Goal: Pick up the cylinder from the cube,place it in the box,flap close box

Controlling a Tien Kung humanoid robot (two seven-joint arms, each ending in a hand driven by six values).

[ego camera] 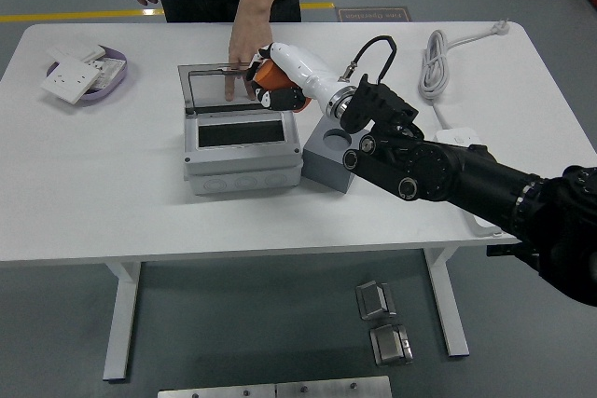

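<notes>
The grey box [244, 172] stands mid-table with its clear lid [216, 90] tipped back and its dark inside [238, 134] showing. The orange cylinder is held in my right hand. The grey cube [327, 163] with round holes on top sits against the box's right side. My right hand [277, 86], white with black fingers, is at the lid's far right corner, above the box's back edge. Across the table, a person's hand [244, 48] presses its fingertips on the lid's far edge, just left of my hand.
A purple tray [110, 87] with white socket plates lies at the far left. A coiled white cable [434, 62] and a power strip [455, 142] lie to the right, under my forearm. The person stands at the far edge.
</notes>
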